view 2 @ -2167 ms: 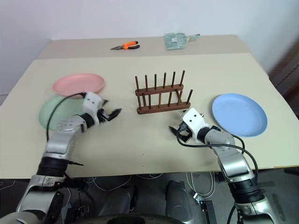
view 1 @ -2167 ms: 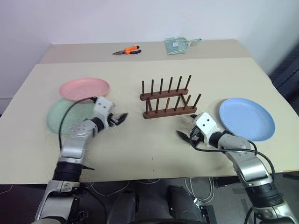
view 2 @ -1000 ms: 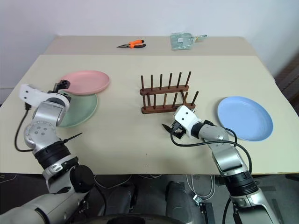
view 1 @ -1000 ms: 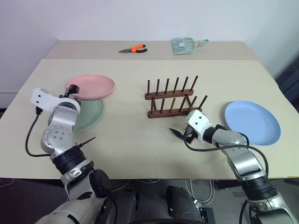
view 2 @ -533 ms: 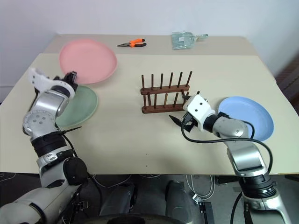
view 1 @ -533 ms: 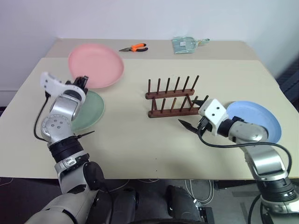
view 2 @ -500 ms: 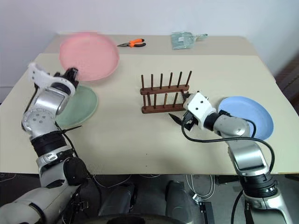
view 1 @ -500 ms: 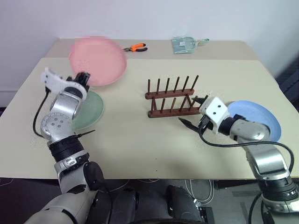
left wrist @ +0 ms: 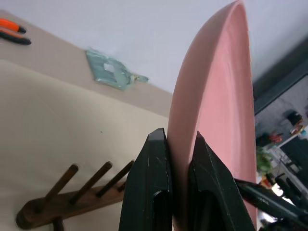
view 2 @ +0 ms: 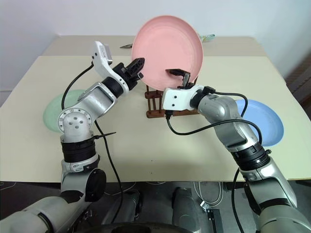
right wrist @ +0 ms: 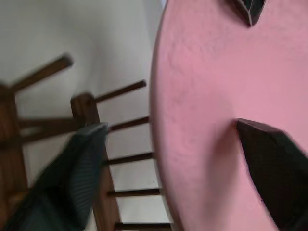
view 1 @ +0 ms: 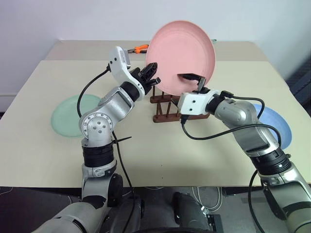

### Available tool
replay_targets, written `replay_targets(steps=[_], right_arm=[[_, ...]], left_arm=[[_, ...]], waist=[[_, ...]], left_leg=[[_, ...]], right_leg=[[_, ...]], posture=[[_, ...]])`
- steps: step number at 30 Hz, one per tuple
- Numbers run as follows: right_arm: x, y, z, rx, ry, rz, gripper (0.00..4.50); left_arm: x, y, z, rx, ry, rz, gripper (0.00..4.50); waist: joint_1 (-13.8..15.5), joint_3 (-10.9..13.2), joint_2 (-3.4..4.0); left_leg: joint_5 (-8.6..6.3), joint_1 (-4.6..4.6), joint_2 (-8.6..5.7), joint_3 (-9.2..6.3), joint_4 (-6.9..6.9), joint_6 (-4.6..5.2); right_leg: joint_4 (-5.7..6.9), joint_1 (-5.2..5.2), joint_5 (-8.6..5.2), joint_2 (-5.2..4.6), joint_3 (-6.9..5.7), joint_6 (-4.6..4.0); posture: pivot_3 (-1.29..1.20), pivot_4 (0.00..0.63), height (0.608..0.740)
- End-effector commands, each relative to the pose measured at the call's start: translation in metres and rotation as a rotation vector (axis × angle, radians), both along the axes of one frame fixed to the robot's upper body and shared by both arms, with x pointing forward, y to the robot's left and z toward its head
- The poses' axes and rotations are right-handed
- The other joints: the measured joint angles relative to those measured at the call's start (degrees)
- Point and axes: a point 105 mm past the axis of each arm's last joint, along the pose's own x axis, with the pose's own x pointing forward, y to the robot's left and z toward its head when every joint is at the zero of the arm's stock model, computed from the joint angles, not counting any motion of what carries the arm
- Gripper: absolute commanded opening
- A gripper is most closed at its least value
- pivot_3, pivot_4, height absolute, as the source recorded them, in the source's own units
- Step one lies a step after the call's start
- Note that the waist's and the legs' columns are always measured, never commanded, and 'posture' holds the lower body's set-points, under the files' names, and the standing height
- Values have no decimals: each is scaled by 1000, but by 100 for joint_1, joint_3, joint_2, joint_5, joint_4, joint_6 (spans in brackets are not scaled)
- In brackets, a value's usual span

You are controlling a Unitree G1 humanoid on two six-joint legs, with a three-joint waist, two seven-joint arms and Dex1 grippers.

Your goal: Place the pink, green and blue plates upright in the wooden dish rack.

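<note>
The pink plate (view 1: 181,51) is held on edge in the air, above the wooden dish rack (view 2: 154,104), which it partly hides. My left gripper (view 1: 150,74) is shut on the plate's lower left rim; in the left wrist view both fingers (left wrist: 153,183) pinch that rim. My right gripper (view 1: 190,77) is open at the plate's lower edge, one finger (right wrist: 269,159) in front of the pink face and the other behind it, neither pressing. The green plate (view 1: 68,116) lies flat at the left. At the right lies the blue plate (view 1: 279,127), partly behind my right arm.
Orange-handled pliers (left wrist: 12,31) and a clear plastic bag (left wrist: 113,72) lie on the far strip of the table (view 1: 146,155). The strip along the table's near edge is bare. A white wall stands behind the table.
My left gripper shut on the pink plate, lifted it off the green plate and swung it right and up over the rack, tipping it upright. My right gripper rose and rolled to straddle its lower edge.
</note>
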Motion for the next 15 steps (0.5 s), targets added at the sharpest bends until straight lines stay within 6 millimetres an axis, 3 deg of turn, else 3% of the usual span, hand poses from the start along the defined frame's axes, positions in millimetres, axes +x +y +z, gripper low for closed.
replay_targets(steps=[1,5,6,9,12,15], right_arm=[[0,-5,4,-26,-42,-16,2231],[2,-11,8,-42,-94,-46,259],[3,-13,10,-40,-112,-56,0],[3,-20,20,30,-144,-87,0],[-1,-31,36,228,-114,-105,0],[-13,-47,60,712,105,-53,0]], left_arm=[[-9,-3,24,-84,-72,-44,378],[-3,9,33,-230,-54,-13,2141],[-1,17,40,-294,-65,13,2690],[8,44,51,-411,-87,118,4062],[15,68,52,-288,-155,234,4062],[14,80,33,98,-284,292,4062]], waist=[[-1,0,0],[9,0,0],[12,1,-3],[14,4,-8],[1,2,-5],[-39,2,-1]], left_leg=[[0,0,0,0,1,0],[0,0,-1,0,2,0],[0,0,-1,0,2,0],[0,-4,-1,-2,3,0],[1,-2,0,1,0,-2],[1,2,5,4,-4,-1]], right_leg=[[0,0,0,0,0,0],[0,1,0,0,0,0],[0,1,0,-1,1,0],[-3,1,1,0,-1,-2],[-7,2,1,0,0,-2],[-4,0,2,10,7,-4]], posture=[[0,150,740],[0,150,740],[0,150,740],[0,150,740],[0,150,740],[0,150,740]])
